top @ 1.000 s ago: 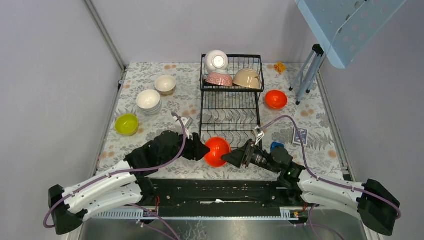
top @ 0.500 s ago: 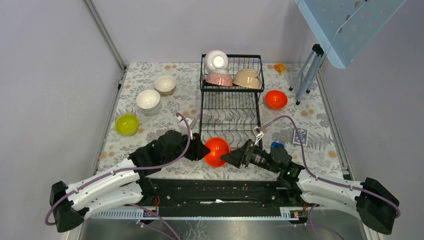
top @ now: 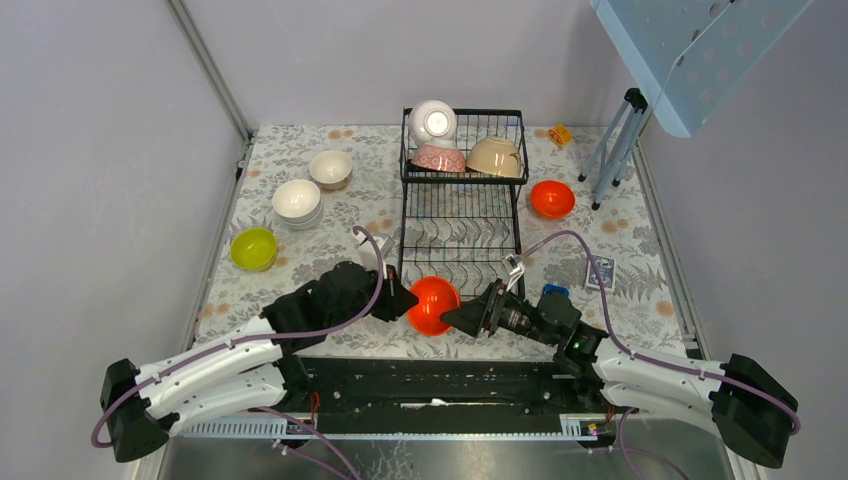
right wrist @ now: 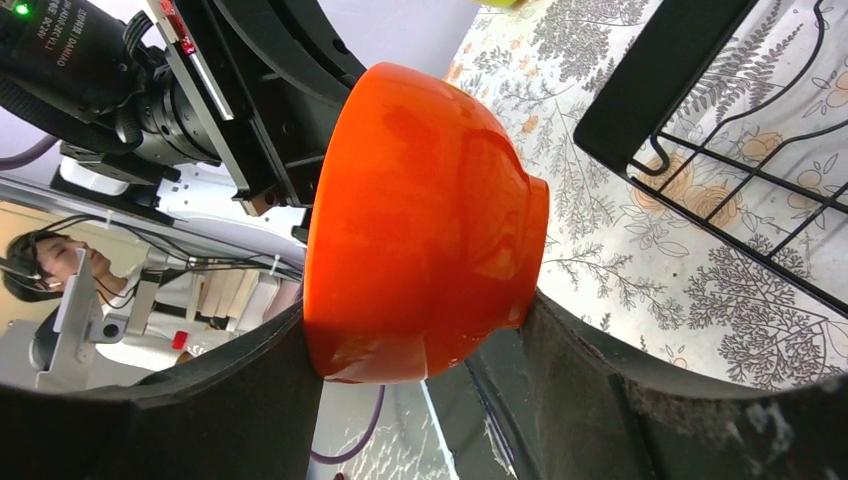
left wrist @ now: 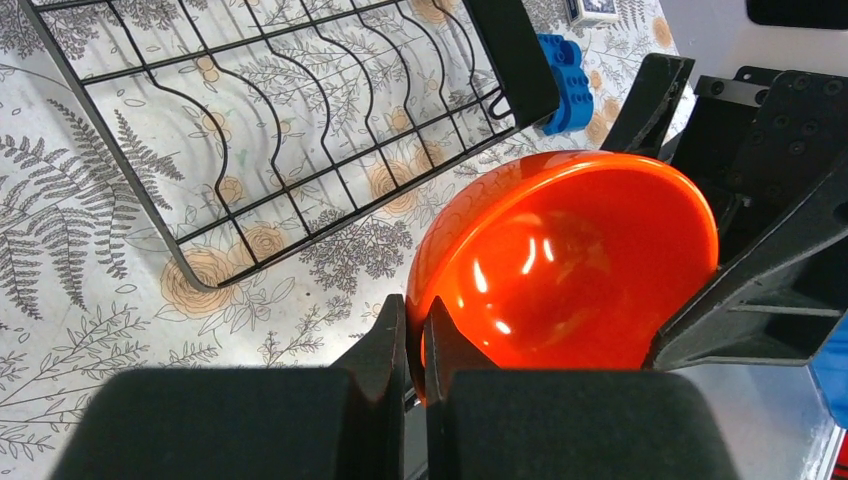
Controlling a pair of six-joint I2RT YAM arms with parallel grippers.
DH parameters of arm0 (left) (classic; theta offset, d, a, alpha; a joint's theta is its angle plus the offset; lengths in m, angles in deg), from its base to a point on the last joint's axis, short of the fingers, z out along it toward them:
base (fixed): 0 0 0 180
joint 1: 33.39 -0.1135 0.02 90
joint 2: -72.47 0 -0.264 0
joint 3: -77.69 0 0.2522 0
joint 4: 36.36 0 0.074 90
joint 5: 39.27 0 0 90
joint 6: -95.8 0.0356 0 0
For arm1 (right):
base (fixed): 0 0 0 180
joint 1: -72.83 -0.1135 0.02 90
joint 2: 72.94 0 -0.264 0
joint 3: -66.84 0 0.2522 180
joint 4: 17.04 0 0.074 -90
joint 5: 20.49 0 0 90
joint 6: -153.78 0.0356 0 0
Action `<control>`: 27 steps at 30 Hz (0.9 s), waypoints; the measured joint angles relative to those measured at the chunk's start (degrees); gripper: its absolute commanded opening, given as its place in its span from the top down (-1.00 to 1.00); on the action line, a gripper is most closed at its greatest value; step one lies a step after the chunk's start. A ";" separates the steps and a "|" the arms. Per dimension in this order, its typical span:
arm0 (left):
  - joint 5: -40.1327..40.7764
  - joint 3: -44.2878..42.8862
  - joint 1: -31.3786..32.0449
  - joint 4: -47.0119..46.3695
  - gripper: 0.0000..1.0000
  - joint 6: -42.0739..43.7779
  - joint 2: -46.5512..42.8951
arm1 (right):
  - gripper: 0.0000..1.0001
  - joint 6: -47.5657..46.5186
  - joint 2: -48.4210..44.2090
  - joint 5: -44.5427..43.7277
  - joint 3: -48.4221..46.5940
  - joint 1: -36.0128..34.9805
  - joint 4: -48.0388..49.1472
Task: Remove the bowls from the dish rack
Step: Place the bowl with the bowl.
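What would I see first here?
The shiny orange bowl, tipped on its side at the near end of the black dish rack: the left gripper pinches its rim, the right gripper clasps its body. A white bowl, a pink bowl and a beige bowl sit at its raised far end.

Hardly any writing can be read. In the right wrist view, at about ten o'clock, a black motor carries white lettering, tilted and too small to make out with certainty. In the top view a small card (top: 600, 272) lies on the surface (top: 640, 250), at about four o'clock from the dish rack (top: 462, 215); its print is unreadable.
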 measured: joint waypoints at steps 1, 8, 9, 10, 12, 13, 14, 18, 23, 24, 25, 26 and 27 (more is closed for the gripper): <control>0.13 0.22 0.02 -0.04 1.00 -0.17 -0.02 | -0.47 -0.20 -0.02 0.09 -0.17 0.00 -0.57; 2.80 1.55 0.15 0.11 1.00 -2.54 -0.04 | -0.99 -4.52 -2.78 0.52 -4.74 0.04 -10.03; 3.04 1.84 0.13 0.02 1.00 -3.28 -0.04 | -0.99 -5.68 -3.23 0.52 -6.01 0.04 -12.55; 3.17 2.05 0.13 -0.35 1.00 -3.96 -0.07 | -0.99 -6.75 -3.61 0.44 -7.06 0.07 -14.71; 3.54 2.38 0.13 -0.83 1.00 -4.94 -0.20 | -0.99 -8.98 -4.39 0.22 -9.27 0.07 -19.61; 3.82 2.54 0.13 -0.83 1.00 -5.27 -0.39 | -0.99 -9.88 -4.79 0.02 -10.29 0.09 -21.49; 4.07 2.67 0.13 -0.70 1.00 -5.53 -0.61 | -0.99 -10.99 -5.35 -0.46 -11.74 0.09 -23.78; 5.22 2.78 0.13 -0.74 1.00 -7.06 -2.10 | -0.99 -13.31 -5.81 -5.09 -17.09 0.11 -31.82; 6.75 2.78 0.13 -0.66 1.00 -8.79 -3.74 | -0.99 -15.87 -3.82 -12.57 -26.43 0.15 -44.68; 7.17 2.78 0.13 -0.55 1.00 -8.98 -3.85 | -0.99 -16.26 -3.85 -13.99 -27.67 0.15 -46.64; 7.74 2.78 0.13 -0.37 1.00 -9.33 -3.96 | -0.99 -16.63 -4.04 -15.58 -28.87 0.15 -48.59; 8.28 2.78 0.13 -0.13 1.00 -9.64 -3.98 | -0.99 -16.98 -4.39 -16.92 -29.68 0.17 -50.14; 9.03 2.78 0.13 0.24 1.00 -9.99 -3.98 | -0.99 -17.44 -4.90 -18.25 -30.47 0.17 -51.89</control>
